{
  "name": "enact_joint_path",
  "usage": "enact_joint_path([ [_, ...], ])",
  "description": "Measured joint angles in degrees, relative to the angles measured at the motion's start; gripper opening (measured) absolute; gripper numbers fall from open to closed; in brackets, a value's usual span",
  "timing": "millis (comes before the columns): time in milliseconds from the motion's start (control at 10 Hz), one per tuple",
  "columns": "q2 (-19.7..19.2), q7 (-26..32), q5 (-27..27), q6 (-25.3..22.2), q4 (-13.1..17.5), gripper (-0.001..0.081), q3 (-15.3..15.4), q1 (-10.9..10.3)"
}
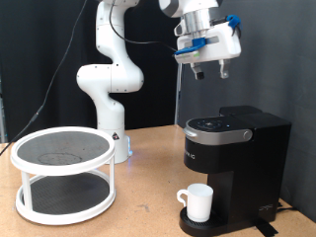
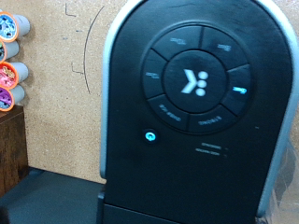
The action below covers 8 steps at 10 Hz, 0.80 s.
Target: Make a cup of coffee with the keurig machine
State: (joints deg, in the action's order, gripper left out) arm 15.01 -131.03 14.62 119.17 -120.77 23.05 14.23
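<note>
The black keurig machine [image 1: 235, 158] stands at the exterior view's right with its lid shut. The white cup [image 1: 197, 202] stands on the round drip tray [image 1: 204, 226] at the machine's front, handle towards the exterior view's left. My gripper [image 1: 210, 71] hangs well above the machine's top, fingers apart and nothing between them. The wrist view looks straight down on the machine's lid [image 2: 198, 103], with its ring of buttons and two small blue lights lit. The fingers do not show in the wrist view.
A white two-tier round stand [image 1: 62, 173] with dark mesh shelves is at the exterior view's left on the wooden table. Several coloured pods [image 2: 7, 61] lie in a row at the wrist view's edge. Dark curtains hang behind.
</note>
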Motion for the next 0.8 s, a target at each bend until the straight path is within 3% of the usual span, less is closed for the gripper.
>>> enact_joint_path([
  [300,-3.5,0.9,-5.3,-4.7,3.4,0.0734,0.6,0.0],
  [700,-4.3,2.8,-8.4,-6.3,3.0,0.0725,0.9,0.0],
  [800,-4.6,2.8,-8.6,-6.8,2.9,0.0559,0.9,0.0],
])
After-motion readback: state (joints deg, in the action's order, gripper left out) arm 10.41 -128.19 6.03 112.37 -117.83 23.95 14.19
